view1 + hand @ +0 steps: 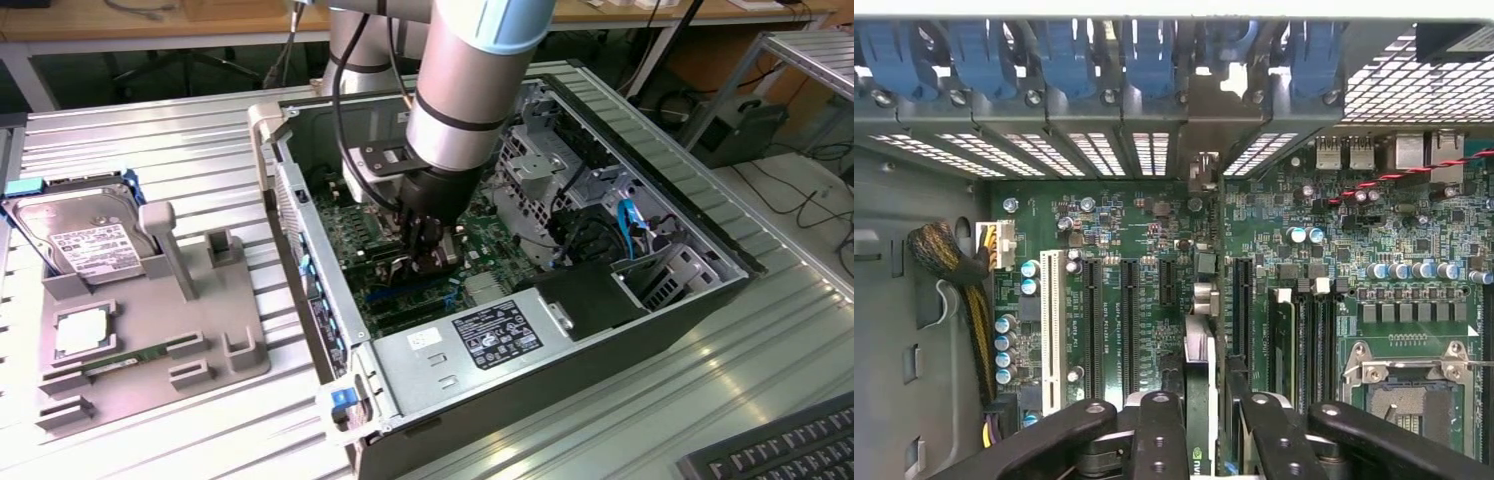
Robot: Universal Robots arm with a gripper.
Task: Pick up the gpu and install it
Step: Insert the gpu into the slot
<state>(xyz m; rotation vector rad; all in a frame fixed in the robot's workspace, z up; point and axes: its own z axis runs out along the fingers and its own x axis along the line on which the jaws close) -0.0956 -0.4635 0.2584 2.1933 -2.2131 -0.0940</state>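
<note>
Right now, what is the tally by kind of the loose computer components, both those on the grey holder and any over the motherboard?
hard drive: 1
memory stick: 1
square silver chip: 1
gpu, edge-on over the motherboard slots: 1
Total: 4

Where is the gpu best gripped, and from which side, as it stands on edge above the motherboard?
Grip it by its free long edge, clamped across the two flat faces, coming in through the open side of the case. The gpu stands edge-on over the slots, so that edge faces the opening. The gripper appears to hold it this way.
</note>
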